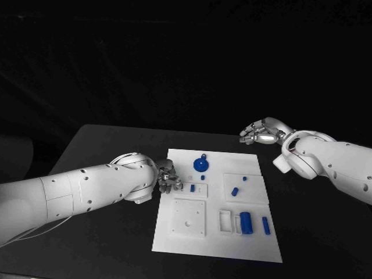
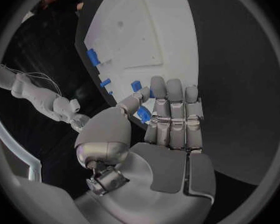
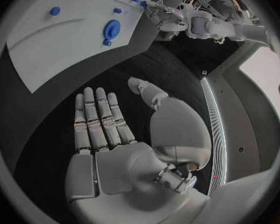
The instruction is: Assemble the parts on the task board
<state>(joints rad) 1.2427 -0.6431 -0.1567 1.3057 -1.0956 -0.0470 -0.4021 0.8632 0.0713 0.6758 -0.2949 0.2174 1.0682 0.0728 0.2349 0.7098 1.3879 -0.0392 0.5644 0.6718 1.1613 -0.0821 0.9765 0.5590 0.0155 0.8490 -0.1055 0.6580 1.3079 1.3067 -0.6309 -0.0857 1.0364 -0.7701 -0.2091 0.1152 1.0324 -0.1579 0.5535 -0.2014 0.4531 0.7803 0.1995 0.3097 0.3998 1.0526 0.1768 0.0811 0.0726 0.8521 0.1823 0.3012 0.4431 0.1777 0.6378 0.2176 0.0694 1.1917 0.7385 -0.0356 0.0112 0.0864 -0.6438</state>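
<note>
Hands at the task board's edges

Left hand [image 1: 168, 179] sits at the left edge of the task board [image 1: 215, 241], its fingers [image 2: 171, 109] bent and together over the rim. In the left wrist view the thumb and fingers close on a small blue part [image 2: 144, 114], pinching it just above the board's edge. Right hand [image 1: 260, 133] hovers over the black table [image 1: 102, 145] just beyond the board's far right corner; its palm is open, fingers [image 3: 96, 119] stretched out side by side and holding nothing.

On the white board, a round blue gear [image 1: 200, 165] lies near the far edge. A short blue peg [image 1: 233, 190] stands on a raised square plate to the right of centre. Two blue bars [image 1: 246, 221] lie near the front right, one next to a recessed tray, the other just beside it.
</note>
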